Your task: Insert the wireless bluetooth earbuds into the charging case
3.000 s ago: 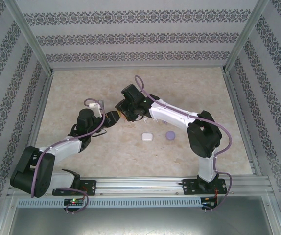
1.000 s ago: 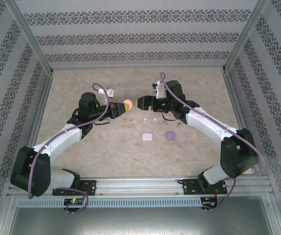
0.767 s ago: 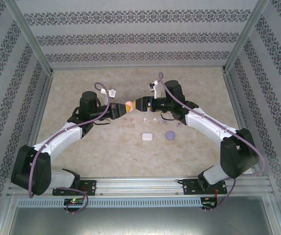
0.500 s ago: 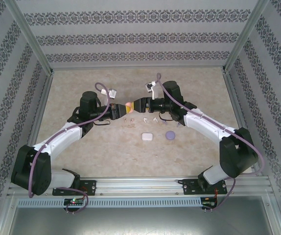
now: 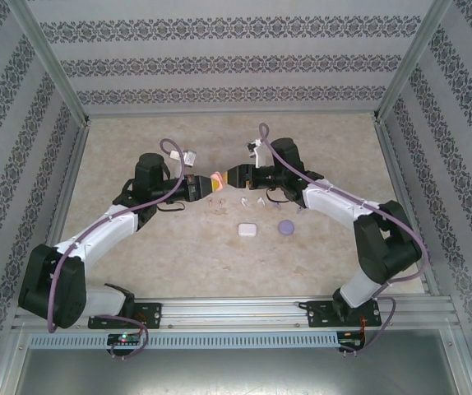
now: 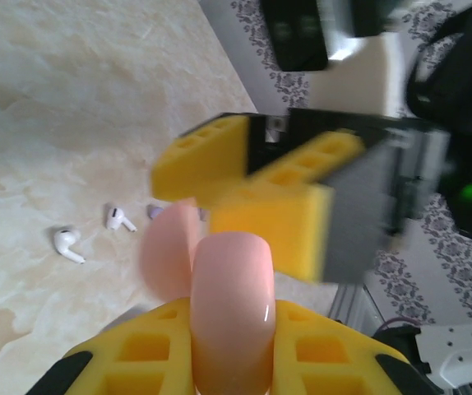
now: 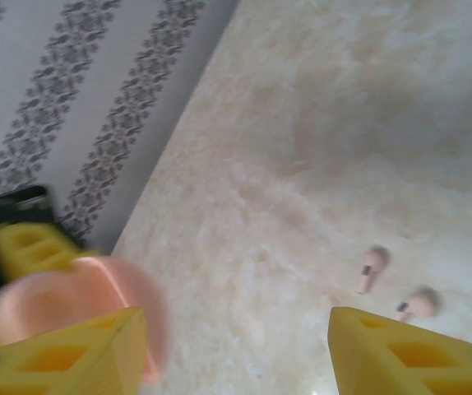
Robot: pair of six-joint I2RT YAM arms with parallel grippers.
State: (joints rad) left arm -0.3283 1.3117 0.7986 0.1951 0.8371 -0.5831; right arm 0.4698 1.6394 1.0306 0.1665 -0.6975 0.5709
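Top view, left gripper [image 5: 207, 185]: clamped on the pink charging case [image 5: 217, 178], which is held up over the middle of the table [image 5: 137, 263].
Top view, right gripper [image 5: 234, 175]: brought nose to nose with the left one, its tips at the case; the spread of its fingers cannot be told here.
Top view, earbuds: all are laid loose on the table in a row just in front of the grippers, with the pink earbuds [image 5: 211, 202] on the left, the white earbuds [image 5: 242, 200] in the middle and the purple earbuds [image 5: 300, 209] on the right.
Top view, other cases: a white case [image 5: 247, 230] and a purple case [image 5: 286, 226] are set side by side, nearer the arm bases than the row.
Left wrist view, pink charging case [image 6: 228, 304]: gripped between the yellow fingers, with a blurred pink flap seen at its left.
Left wrist view, white earbuds [image 6: 67, 244]: seen lying apart on the table below.
Right wrist view, right gripper [image 7: 236, 350]: fingers are held apart, the blurred case beside the left one.
Right wrist view, pink earbuds [image 7: 372, 268]: seen lying on the table.
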